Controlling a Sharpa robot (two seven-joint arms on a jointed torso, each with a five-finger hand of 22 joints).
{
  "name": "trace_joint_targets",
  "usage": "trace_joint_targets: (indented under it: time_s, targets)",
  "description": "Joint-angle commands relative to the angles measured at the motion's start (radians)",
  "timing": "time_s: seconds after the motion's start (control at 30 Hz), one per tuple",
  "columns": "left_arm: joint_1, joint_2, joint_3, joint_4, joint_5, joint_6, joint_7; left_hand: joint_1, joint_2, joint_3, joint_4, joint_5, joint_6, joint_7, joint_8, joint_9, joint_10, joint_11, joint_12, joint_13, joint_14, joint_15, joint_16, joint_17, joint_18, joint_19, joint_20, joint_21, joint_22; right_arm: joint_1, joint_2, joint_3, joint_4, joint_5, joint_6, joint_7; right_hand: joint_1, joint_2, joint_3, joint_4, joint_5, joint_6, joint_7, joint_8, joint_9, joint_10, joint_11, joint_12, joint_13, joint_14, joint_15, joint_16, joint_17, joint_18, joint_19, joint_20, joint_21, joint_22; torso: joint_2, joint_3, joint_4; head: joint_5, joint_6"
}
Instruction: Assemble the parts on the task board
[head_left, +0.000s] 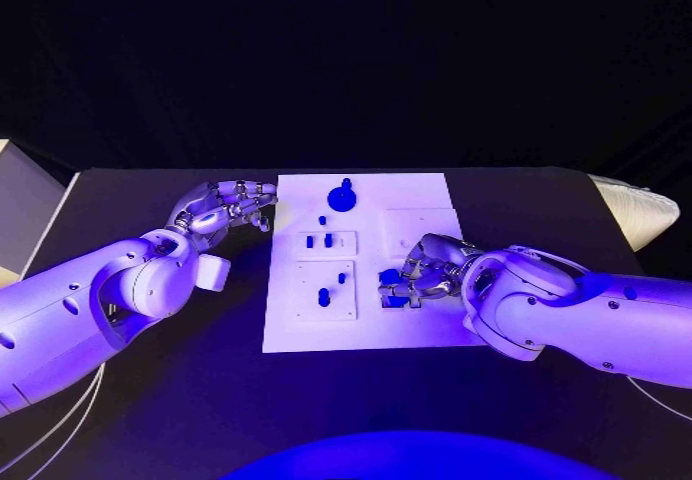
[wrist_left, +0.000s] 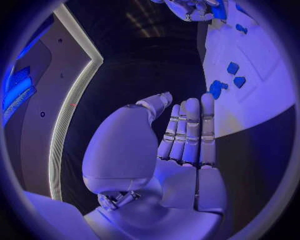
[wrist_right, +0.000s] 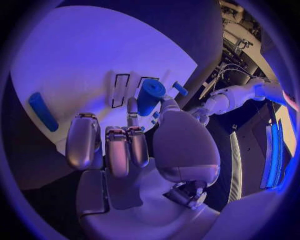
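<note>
The task board (head_left: 368, 335) is seen as a smooth, matt white plate, apparently plastic, with raised square panels of the same finish. The blue parts on it, such as the round piece (head_left: 342, 196) near its far edge and the cylinder (wrist_right: 150, 95) held by the right hand (head_left: 418, 280), look like smooth, opaque plastic with a faint sheen. The table (head_left: 173, 400) is covered by a black, matt surface without visible texture. Both arms are clad in glossy white shells, highlights being thrown on the right arm (head_left: 577, 310). The left hand (head_left: 224, 208) is finished in silvery, metallic-looking segments, with smooth satin pads on the fingers (wrist_left: 190, 130).
</note>
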Motion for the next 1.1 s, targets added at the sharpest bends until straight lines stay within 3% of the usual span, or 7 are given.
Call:
trace_joint_targets:
  time_s: [0.03,0.27,0.5,0.73,0.83,1.1]
  targets:
    - [0.0,0.0,0.001,0.003,0.004,0.014,0.004,-0.009,-0.002,0.0,0.004,0.007,-0.006,0.002,0.004,-0.002,-0.009,0.001,0.004,-0.001,-0.002,0.004,0.007,0.001,0.006,0.006,-0.001,-0.003,-0.001,-0.001,0.002,0.0,0.001,-0.034,0.018,-0.008,-0.039,-0.022,-0.018,0.002,-0.09,-0.003,0.01,0.007,0.001,0.072,-0.007,-0.004,0.215,0.095,-0.009,0.006,0.219,-0.019,0.002,-0.001,-0.006,0.003,0.0,-0.0001,0.0,-0.002,0.001]
    - [-0.001,-0.001,0.001,0.003,0.004,0.013,0.003,-0.01,-0.002,-0.001,0.005,0.007,-0.006,0.002,0.004,-0.002,-0.009,0.001,0.004,-0.001,-0.002,0.004,0.007,0.001,0.006,0.006,-0.001,-0.004,-0.002,-0.001,0.001,0.0,0.004,-0.048,0.016,-0.006,-0.118,-0.057,-0.041,0.003,-0.195,-0.008,0.011,0.015,0.007,0.072,-0.007,-0.006,0.215,0.095,-0.009,0.006,0.22,-0.02,0.002,-0.001,-0.007,0.007,-0.001,-0.0001,-0.0003,-0.004,0.002]
    - [-0.002,-0.001,0.001,0.003,0.004,0.014,0.002,-0.01,-0.002,-0.001,0.005,0.007,-0.006,0.002,0.004,-0.002,-0.009,0.001,0.004,-0.001,-0.002,0.004,0.007,0.001,0.006,0.006,-0.001,-0.004,-0.002,-0.002,-0.007,0.0,0.012,-0.063,0.014,0.003,-0.124,-0.061,-0.043,0.004,-0.203,-0.009,0.011,0.016,0.007,0.072,-0.007,-0.006,0.216,0.095,-0.009,0.006,0.221,-0.02,0.002,-0.001,-0.007,0.008,-0.001,0.0012,0.0,-0.004,0.003]
    - [-0.005,-0.002,0.001,0.002,0.004,0.013,0.002,-0.009,-0.002,0.0,0.005,0.007,-0.007,0.002,0.005,-0.002,-0.009,0.001,0.005,-0.001,-0.003,0.004,0.007,0.001,0.006,0.006,-0.001,-0.004,-0.002,-0.003,-0.028,0.0,0.026,-0.062,0.012,0.045,-0.076,-0.045,-0.025,0.001,-0.183,-0.011,0.011,0.02,0.009,0.073,-0.007,-0.005,0.217,0.096,-0.008,0.006,0.222,-0.02,0.003,-0.001,-0.007,0.011,-0.001,0.003,-0.0006,0.0,0.005]
    - [-0.007,-0.002,0.001,0.002,0.004,0.014,0.002,-0.009,-0.002,0.0,0.005,0.007,-0.007,0.002,0.005,-0.002,-0.009,0.001,0.005,-0.001,-0.003,0.004,0.007,0.001,0.006,0.006,-0.001,-0.004,-0.002,-0.003,-0.038,0.0,0.033,-0.061,0.005,0.066,-0.037,-0.045,-0.019,0.001,-0.184,-0.011,0.01,0.023,0.011,0.075,-0.007,0.0,0.221,0.096,-0.009,0.007,0.224,-0.02,0.004,-0.001,-0.005,0.015,0.0,0.0026,-0.0006,0.0,0.005]
    - [-0.011,-0.002,0.001,0.002,0.004,0.014,0.002,-0.009,-0.002,0.0,0.005,0.007,-0.007,0.002,0.005,-0.002,-0.009,0.001,0.005,-0.001,-0.003,0.004,0.007,0.001,0.006,0.006,-0.001,-0.004,-0.002,-0.004,-0.067,0.0,0.053,-0.055,-0.01,0.115,-0.015,-0.05,-0.023,0.001,-0.19,-0.007,0.008,0.028,0.012,0.078,-0.009,0.006,0.225,0.097,-0.01,0.009,0.23,-0.022,0.007,-0.002,0.0,0.02,0.0,0.0012,-0.0003,0.0,0.005]
